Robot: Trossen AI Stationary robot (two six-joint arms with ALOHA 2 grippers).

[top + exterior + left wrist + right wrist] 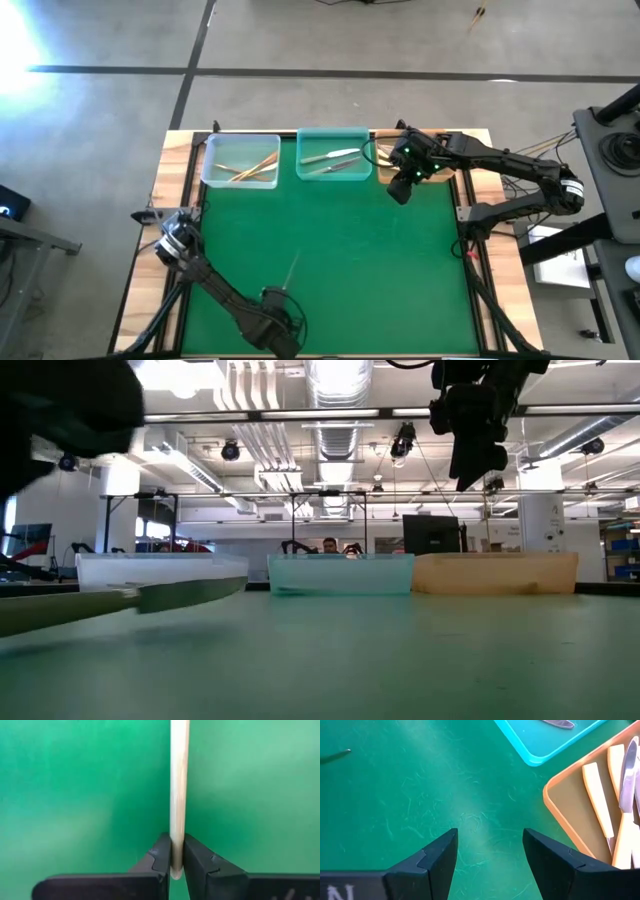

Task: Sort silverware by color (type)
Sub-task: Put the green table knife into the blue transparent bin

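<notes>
Down at the near edge of the green mat (340, 270), the left gripper (177, 862) had its two dark fingers (161, 854) clenched on the very end of a knife's cream handle (179, 795). The handle ran straight out ahead of the fingertips, pinched between them on both sides. From overhead the knife (291, 271) showed as a thin pale line reaching away from that gripper toward the middle of the mat, and from table height its silver blade (185, 594) lay low and nearly level above the mat.

The right gripper (490, 851) hung over the far right part of the mat with its fingers (437, 857) spread wide and nothing between them, only bare green below. Just beyond and to one side of its fingertips sat the amber bin (570, 820), holding several cream-handled knives (599, 805) lying side by side. Next to that bin was the corner of the teal bin (540, 755), with a silver piece (557, 723) showing at its edge.

From above, the teal bin held pale-handled silver pieces (333, 158), and the clear bin (240, 160) beside it held gold ones (248, 166). The three bins stood in a row along the far edge, well apart from the left gripper's fingers.
</notes>
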